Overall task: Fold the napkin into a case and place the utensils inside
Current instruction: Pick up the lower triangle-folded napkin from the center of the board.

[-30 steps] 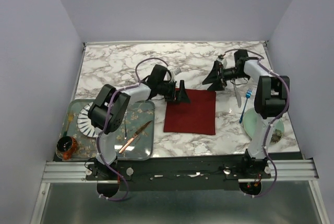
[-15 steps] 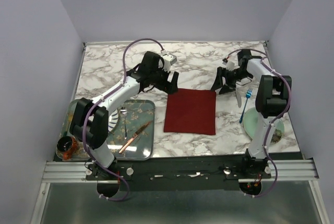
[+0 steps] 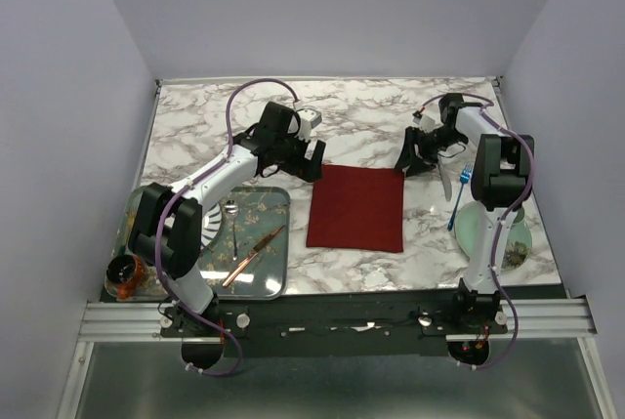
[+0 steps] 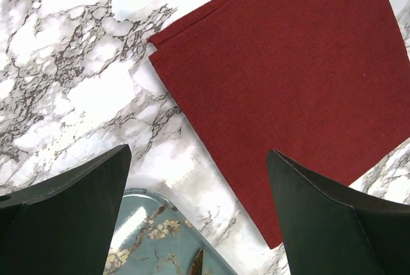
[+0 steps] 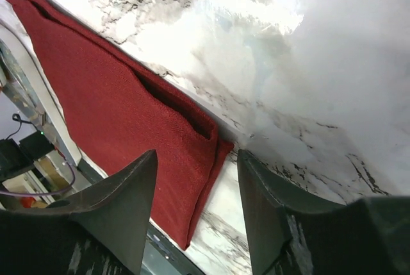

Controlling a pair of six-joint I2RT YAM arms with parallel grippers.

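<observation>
Napkin (image 3: 356,207) lies flat mid-frame in the top view. It is maroon woven cloth with a matte, fine grain and straight edges, and it makes a near-square rectangle. It is folded: my left wrist view shows doubled layers stepping at the corner in the upper left (image 4: 288,95). My right wrist view shows stacked hems with a slit-like gap between the layers (image 5: 128,115).

The surface (image 3: 244,116) is glossy white marble pattern with grey veins.

My left hand (image 3: 312,160) is released, fingers spread wide with nothing between them (image 4: 198,153). It hangs over bare marble at the napkin's upper-left corner.

My right hand (image 3: 413,159) is at the upper-right corner. Its dark wedge fingers are parted and grasp nothing, and the cloth corner shows through the gap (image 5: 195,159).

Right of the napkin there is a strip of marble, then the pale silvery utensil (image 3: 444,180) and the blue-handled fork (image 3: 458,196). Both are slim and lie roughly top to bottom. The fork's lower end is at the rim of a pale green plate (image 3: 462,230).

On the left, a teal floral tray (image 3: 283,194) with rounded corners sits near the napkin's left edge, with a narrow band of marble between them. It holds a copper knife (image 3: 252,255) and a small spoon (image 3: 232,216).

The widest open marble is the band across the upper part of the top view, above both hands. The napkin's lower edge stops short of the surface's front edge.
</observation>
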